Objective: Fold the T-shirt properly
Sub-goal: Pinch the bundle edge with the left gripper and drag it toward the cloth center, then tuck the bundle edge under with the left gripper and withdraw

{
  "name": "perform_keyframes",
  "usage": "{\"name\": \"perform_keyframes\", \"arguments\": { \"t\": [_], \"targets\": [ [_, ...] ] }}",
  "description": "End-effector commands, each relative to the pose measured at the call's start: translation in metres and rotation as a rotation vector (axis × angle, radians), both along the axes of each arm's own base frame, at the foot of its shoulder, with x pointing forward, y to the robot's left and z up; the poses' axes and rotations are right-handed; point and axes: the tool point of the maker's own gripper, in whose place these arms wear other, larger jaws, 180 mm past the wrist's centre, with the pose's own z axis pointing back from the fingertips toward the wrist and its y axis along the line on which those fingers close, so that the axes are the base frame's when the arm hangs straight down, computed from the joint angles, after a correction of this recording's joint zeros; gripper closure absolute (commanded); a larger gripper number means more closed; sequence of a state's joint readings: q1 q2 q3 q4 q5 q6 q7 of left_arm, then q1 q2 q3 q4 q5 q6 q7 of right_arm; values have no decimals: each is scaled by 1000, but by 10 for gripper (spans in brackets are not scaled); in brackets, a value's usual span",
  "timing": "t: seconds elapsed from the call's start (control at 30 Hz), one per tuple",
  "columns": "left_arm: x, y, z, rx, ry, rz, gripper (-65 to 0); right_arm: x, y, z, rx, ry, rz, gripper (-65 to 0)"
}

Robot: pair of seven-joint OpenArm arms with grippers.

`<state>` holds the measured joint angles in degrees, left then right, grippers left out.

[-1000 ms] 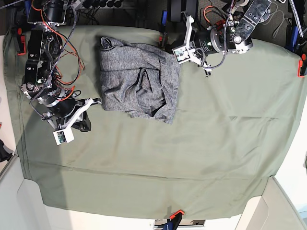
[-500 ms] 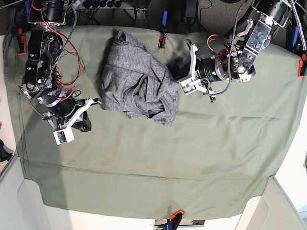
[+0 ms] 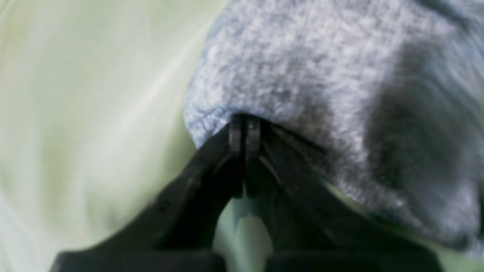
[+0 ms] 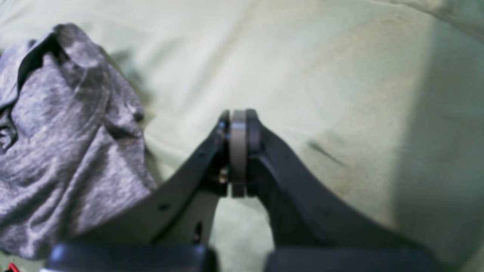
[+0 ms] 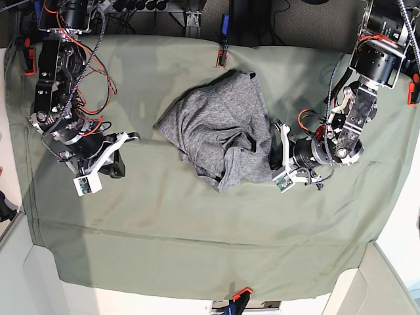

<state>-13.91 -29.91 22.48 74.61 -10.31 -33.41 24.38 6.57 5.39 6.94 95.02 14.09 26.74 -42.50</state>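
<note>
Dragging the shirt (image 5: 223, 131) by one edge with my left gripper (image 5: 274, 161): wrist view shows the jaws pinched together on a fold of grey knit (image 3: 302, 94), so it's clamped on fabric. Shirt sits crumpled in the upper middle of the cloth (image 5: 197, 230), bunched and nowhere near flat. Can't pick out sleeves; a rounded opening near the top (image 5: 251, 75) may be collar or sleeve, can't tell which. Right gripper (image 5: 121, 141) is parked well apart on the other side, jaws pressed together on nothing (image 4: 238, 151), shirt only near it in its wrist view (image 4: 68, 143).

Risks, my call: grip looks like a thin pinch right at the hem, so a hard pull could slip it out of the jaws. Single-point drag will likely rope the shirt into a twist rather than spread it, since nothing anchors the far side. Layers are stacked near the gripper, so I may be holding two plies and would fold the wrong thing. Low jaws could also snag the cloth underneath and wrinkle it; can't tell if any is caught.

Orientation: the heap's long axis runs diagonally, from the far end near the back-edge clamp (image 5: 221, 58) down toward my left gripper. A second lobe sticks out toward the right arm (image 5: 164, 123). Neck direction is unclear while it's this bunched.
</note>
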Motion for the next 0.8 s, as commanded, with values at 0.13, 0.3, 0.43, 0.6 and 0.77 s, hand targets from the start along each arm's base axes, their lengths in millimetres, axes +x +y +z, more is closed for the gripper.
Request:
{"name": "perform_keyframes", "arguments": {
  "t": [0.13,0.3,0.43,0.6,0.77],
  "targets": [
    [43,-15,30,-41,-85,31,0,9,6,19,52,-52,8,0],
    [64,-15,25,-59,-43,59,0,8,6,18,51,-48,9,0],
    [67,12,31,-36,-50,99,0,8,6,18,50,-46,10,0],
    [74,77,61,-8,-127,252,-34,8,6,18,51,-46,10,0],
    [49,72,83,-53,-143,185,-30,10,9,24,88,-68,12,0]
  ]
}}
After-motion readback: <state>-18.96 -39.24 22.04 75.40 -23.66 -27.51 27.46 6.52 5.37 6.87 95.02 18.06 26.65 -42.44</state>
